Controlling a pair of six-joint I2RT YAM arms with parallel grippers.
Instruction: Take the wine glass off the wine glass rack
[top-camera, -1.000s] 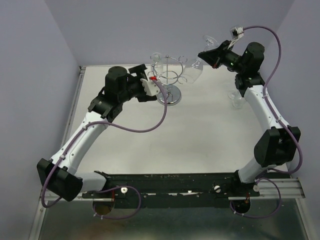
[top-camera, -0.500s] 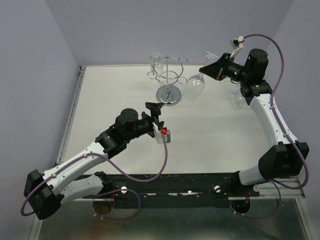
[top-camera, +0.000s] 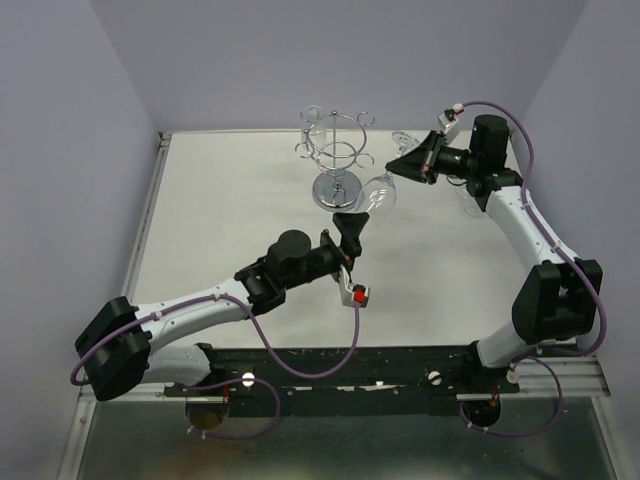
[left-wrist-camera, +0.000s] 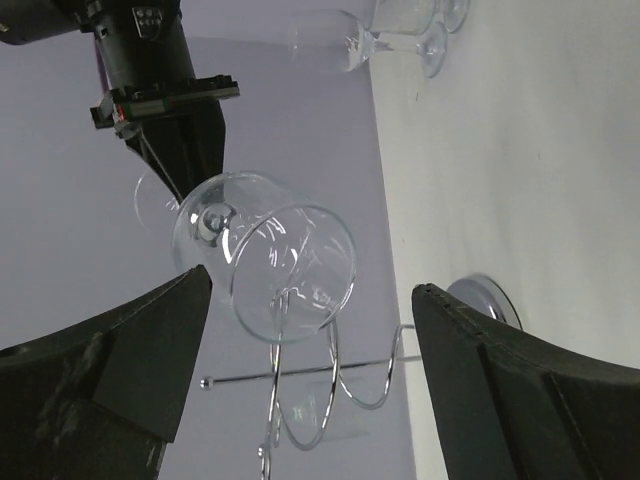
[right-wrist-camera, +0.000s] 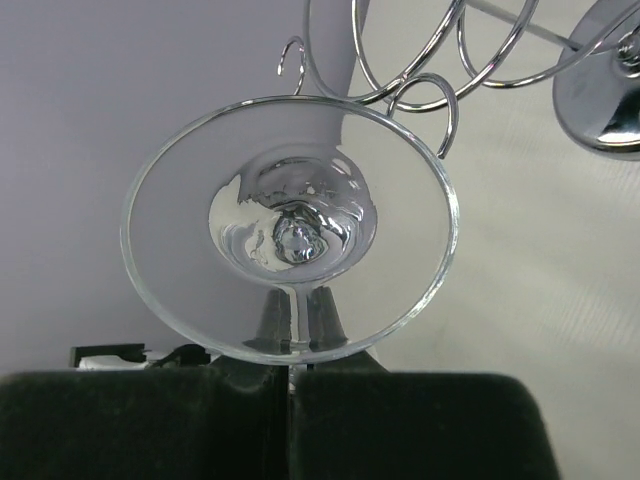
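Observation:
A clear wine glass (top-camera: 380, 195) hangs tilted in the air just right of the chrome wine glass rack (top-camera: 335, 155), its bowl low beside the rack's round base. My right gripper (top-camera: 407, 163) is shut on its stem. In the right wrist view the glass (right-wrist-camera: 290, 225) fills the middle, with the gripper (right-wrist-camera: 297, 320) pinching the thin stem and the rack's wire hooks (right-wrist-camera: 400, 70) beyond it. My left gripper (top-camera: 349, 227) stands open just in front of the bowl. From the left wrist, the glass (left-wrist-camera: 265, 255) faces mouth-on between the wide-apart fingers (left-wrist-camera: 470, 370).
More wine glasses (left-wrist-camera: 400, 20) stand on the table at the far right, partly behind my right arm (top-camera: 520, 215). Lilac walls close in the back and both sides. The rack's mirrored base (left-wrist-camera: 485, 300) rests on the white table (top-camera: 230, 200).
My left arm has drawn back from the rack and swung right, to just below the glass. My right gripper has carried the glass down and nearer, away from the hooks.

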